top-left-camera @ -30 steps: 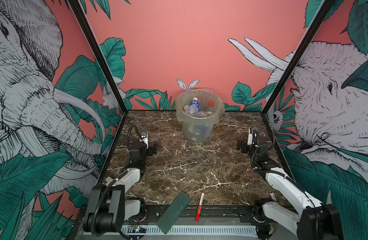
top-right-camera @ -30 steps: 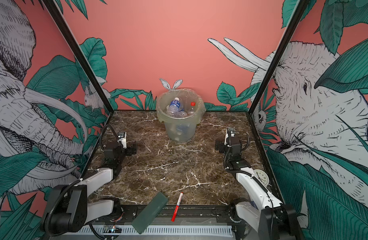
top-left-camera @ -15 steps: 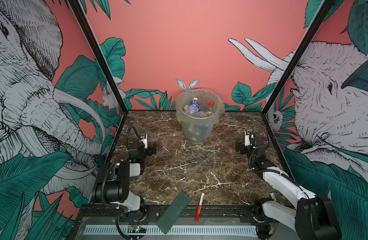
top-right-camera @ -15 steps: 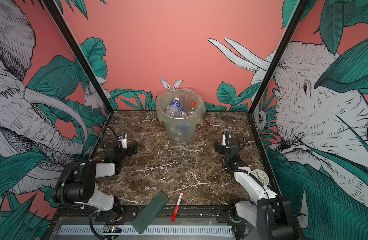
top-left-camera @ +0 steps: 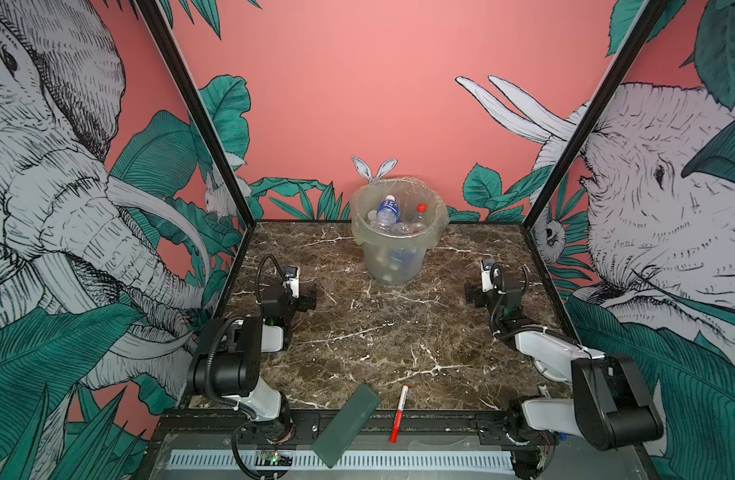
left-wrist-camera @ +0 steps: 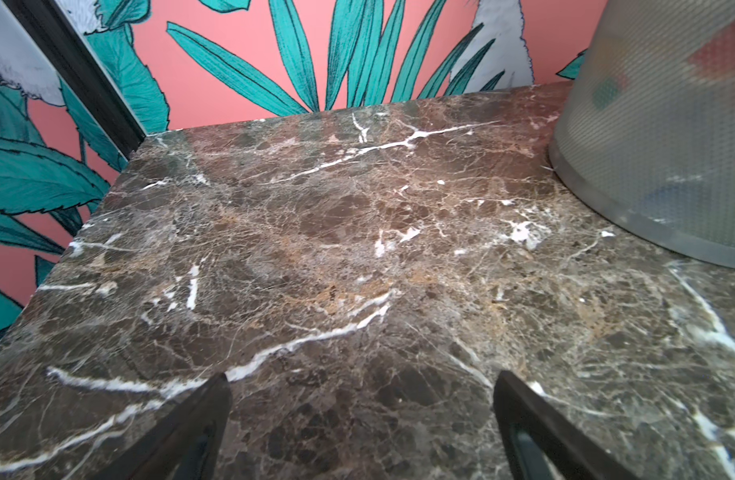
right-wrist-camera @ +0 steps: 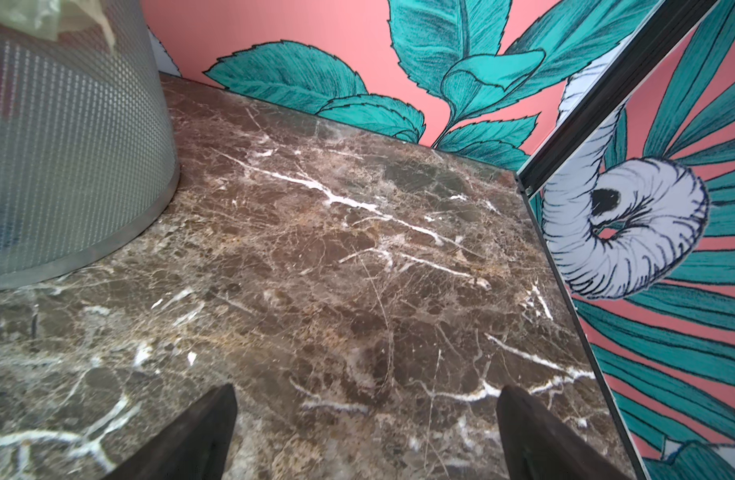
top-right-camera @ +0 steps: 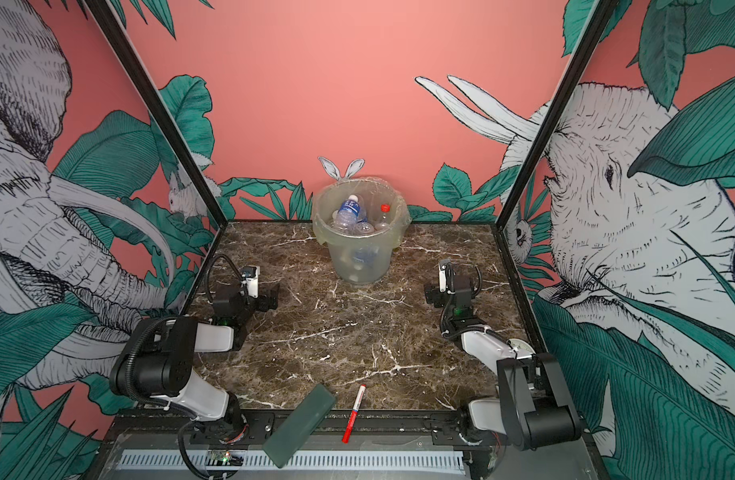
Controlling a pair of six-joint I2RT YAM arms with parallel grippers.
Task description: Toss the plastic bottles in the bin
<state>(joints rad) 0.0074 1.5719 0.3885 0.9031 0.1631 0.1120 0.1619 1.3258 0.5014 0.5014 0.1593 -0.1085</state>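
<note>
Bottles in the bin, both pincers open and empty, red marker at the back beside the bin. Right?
No: the red marker lies at the front edge beside the green slab, per both top views. The rest holds: bottles in bin, left pincer and right pincer open, empty.

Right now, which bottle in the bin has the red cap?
The clear bottle toward the right of the bin. The blue-labelled bottle to its left has a white cap instead.

The left arm [top-left-camera: 233, 365] and right arm [top-left-camera: 544, 347] show white shells, black joints, looped black cables [top-left-camera: 208, 370], dark tool fingers [left-wrist-camera: 191, 436].
</note>
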